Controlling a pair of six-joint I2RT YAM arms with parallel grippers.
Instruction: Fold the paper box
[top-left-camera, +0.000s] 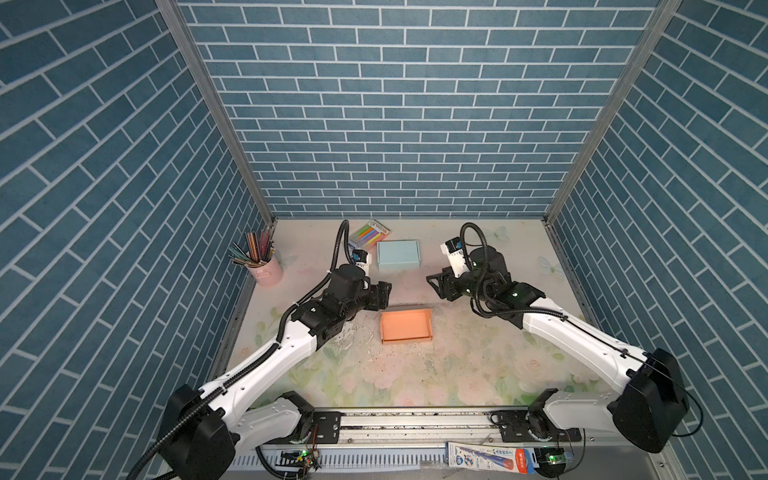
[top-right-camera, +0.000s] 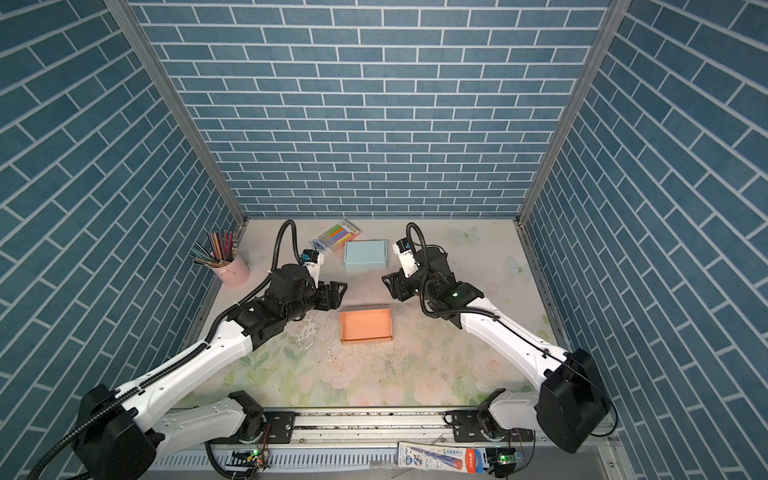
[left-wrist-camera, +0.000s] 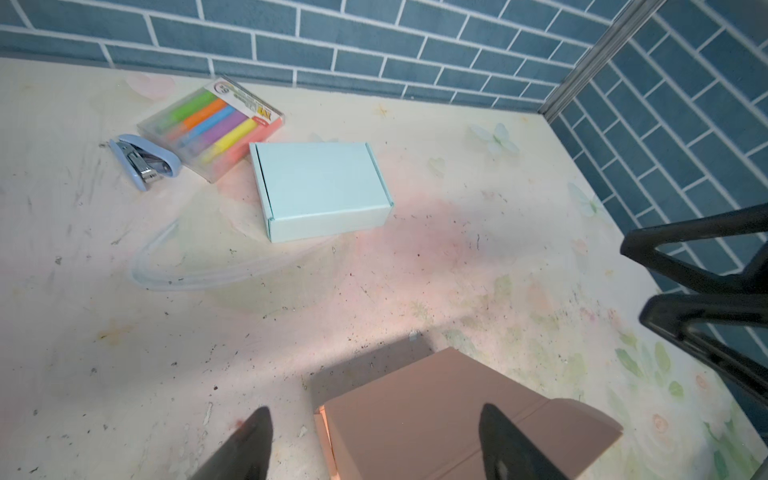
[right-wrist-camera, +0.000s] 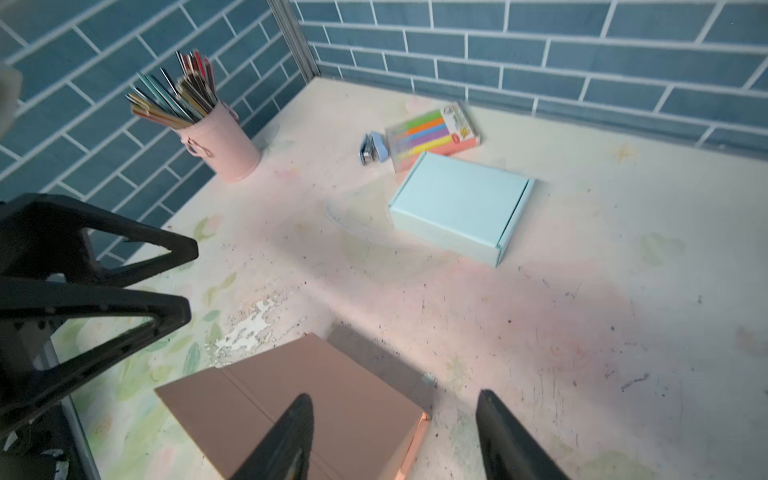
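So the orange paper box (top-left-camera: 406, 328) sits open at the table (top-left-camera: 478, 365) centre, left gripper (top-left-camera: 386, 294) at its 11 o'clock, right gripper (top-left-camera: 433, 286) at 1 o'clock, both spread wide, holding nothing.

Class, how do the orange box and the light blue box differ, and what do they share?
The orange box is open, its lid upright; the light blue box is closed. The orange box sits mid-table; the light blue box lies farther back. Both are rectangular paper boxes.
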